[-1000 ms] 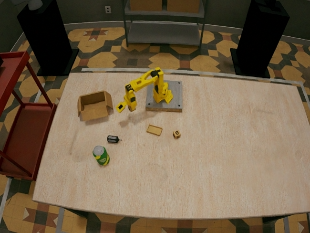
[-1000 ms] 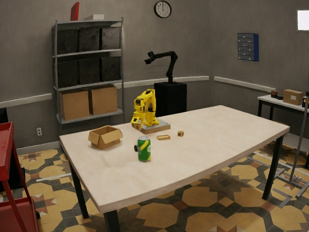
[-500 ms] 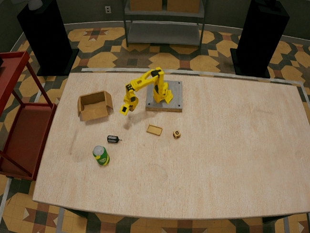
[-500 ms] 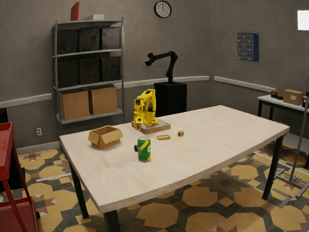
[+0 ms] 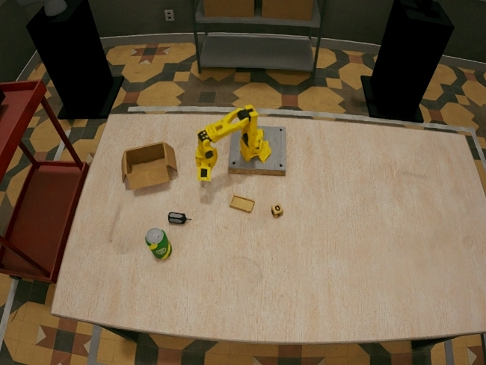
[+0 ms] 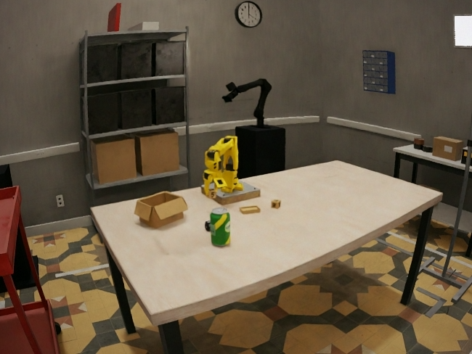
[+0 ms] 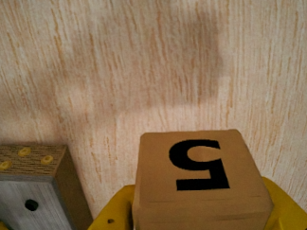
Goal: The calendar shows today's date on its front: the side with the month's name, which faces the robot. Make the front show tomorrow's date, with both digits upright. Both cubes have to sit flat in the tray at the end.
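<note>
Left of the base plate in the top view, the gripper clasps the cube marked 5 above the tabletop.

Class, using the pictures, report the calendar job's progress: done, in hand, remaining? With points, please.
Done: both cubes are out of the tray (image 5: 241, 203) (image 6: 249, 209).
In hand: the gripper (image 6: 211, 194) (image 7: 201, 207) grips the cube showing 5 (image 6: 212, 194) (image 7: 201, 176).
Left: seating it and the tabletop cube (image 5: 277, 210) (image 6: 276, 204), digits upright.
</note>
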`<state>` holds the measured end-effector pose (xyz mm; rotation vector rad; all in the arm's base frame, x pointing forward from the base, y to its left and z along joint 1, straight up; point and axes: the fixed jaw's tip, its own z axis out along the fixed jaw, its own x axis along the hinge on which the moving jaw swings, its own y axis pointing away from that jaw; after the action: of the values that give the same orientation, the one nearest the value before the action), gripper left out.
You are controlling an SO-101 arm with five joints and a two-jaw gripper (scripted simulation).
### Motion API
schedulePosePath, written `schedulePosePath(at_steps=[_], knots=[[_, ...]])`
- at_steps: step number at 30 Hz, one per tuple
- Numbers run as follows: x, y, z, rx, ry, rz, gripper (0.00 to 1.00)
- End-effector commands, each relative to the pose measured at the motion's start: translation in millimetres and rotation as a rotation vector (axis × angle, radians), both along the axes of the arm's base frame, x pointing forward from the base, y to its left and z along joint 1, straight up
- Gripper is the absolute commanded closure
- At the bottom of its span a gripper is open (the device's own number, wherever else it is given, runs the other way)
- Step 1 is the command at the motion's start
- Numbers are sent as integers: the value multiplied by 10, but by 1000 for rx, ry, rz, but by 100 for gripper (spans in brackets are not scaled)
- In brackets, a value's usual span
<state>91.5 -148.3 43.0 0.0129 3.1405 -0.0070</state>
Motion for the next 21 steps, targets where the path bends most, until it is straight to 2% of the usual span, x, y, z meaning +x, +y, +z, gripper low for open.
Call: schedulePosePath(at_steps=[1,8,21], knots=[[-24,-3,10,-15,-8,114,100],[-45,-1,9,-16,-7,264,100],[-57,0,9,-16,-5,351,100]])
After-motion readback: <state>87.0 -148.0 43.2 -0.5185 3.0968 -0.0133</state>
